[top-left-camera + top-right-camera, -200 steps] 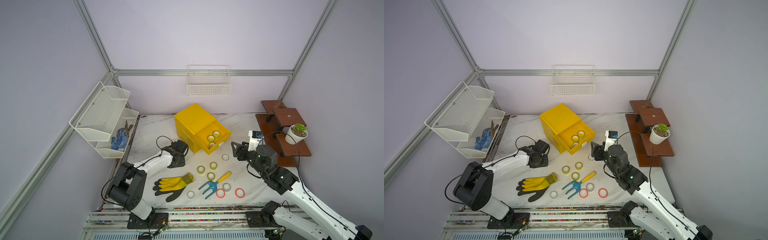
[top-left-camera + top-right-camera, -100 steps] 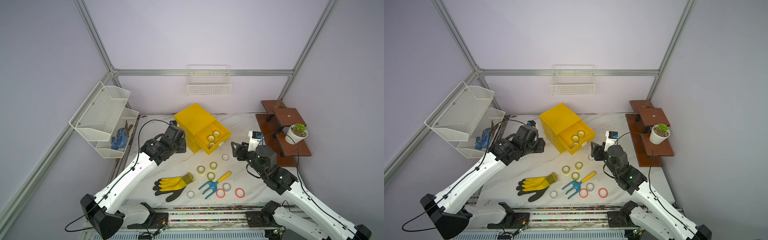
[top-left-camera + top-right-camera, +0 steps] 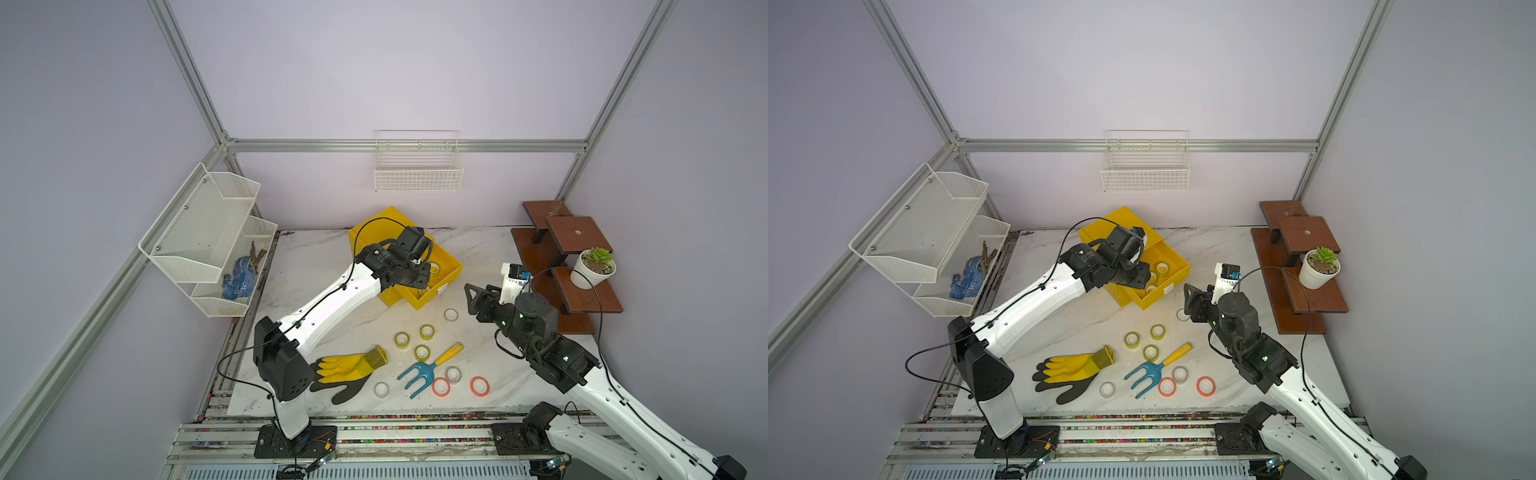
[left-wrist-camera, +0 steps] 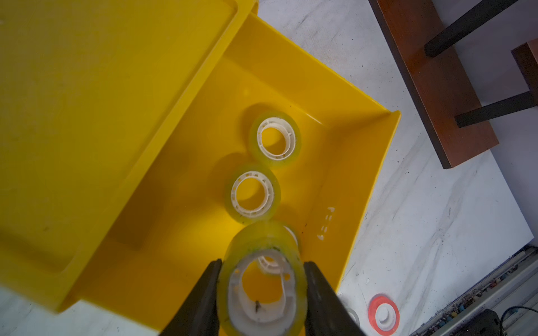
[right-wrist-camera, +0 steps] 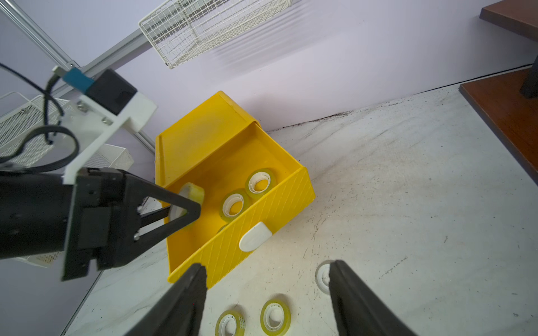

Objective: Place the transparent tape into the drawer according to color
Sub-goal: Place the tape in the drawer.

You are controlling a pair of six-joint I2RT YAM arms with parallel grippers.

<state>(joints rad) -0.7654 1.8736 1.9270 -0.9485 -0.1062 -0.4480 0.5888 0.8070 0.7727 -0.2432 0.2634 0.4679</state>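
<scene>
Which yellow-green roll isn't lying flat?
The roll pinched on edge in the left hand over the open drawer; the other rolls lie flat.

- top drawer sat pulled open near the desk's back edge, white tab facing front
- inside it, yellow-green roll and its neighbour lay flat, a third mostly hidden
- fourth yellow-green roll hung over the drawer, pinched in the left gripper
- mid-desk: yellow-green trio, with clear rolls scattered around
- red-orange pair lay flat by the front edge
</scene>
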